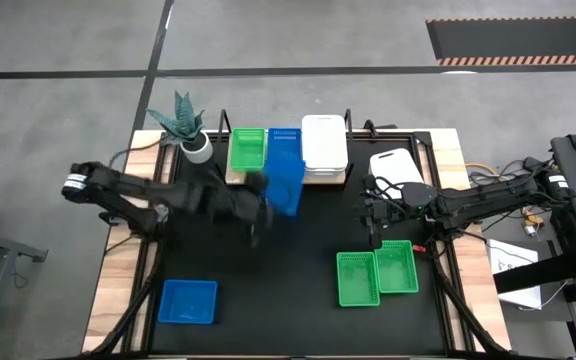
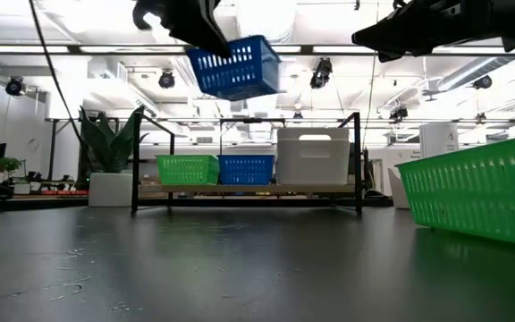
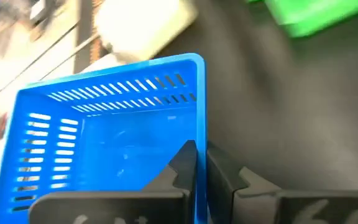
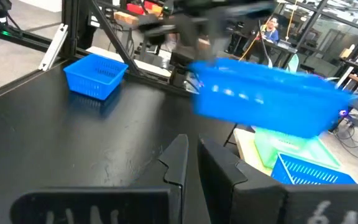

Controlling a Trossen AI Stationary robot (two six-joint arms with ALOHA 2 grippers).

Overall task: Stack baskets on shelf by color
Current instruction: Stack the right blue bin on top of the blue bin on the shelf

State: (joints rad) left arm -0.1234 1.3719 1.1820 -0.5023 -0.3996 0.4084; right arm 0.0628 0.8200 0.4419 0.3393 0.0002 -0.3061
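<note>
Nearest the front edge of the table [image 1: 298, 330], three baskets are not yet shelved: a lone blue basket [image 1: 188, 301] by the front-left corner, and a pair of green baskets [image 1: 376, 276] side by side right of centre.

The right gripper [image 1: 372, 217] hangs above the table just behind the green pair, fingers drawn narrow with only a thin gap, holding nothing.

Mid-table, the left gripper [image 3: 199, 167] is clamped on the wall of a raised blue basket [image 1: 286, 178], carried tilted in the air above the shelf's front edge; the low view shows it well clear of the shelved ones.

On the shelf [image 1: 236, 178] at the table's rear stand a green basket [image 1: 247, 150] at the left end, a shelved blue basket [image 2: 246, 168] in the middle, and a white stack [image 1: 323, 147] at the right end; how many whites are in it cannot be told. A further white basket [image 1: 396, 165] lies off the shelf to its right.

Judgement: roughly half done; the carried blue, the lone blue, both greens and the stray white remain
</note>
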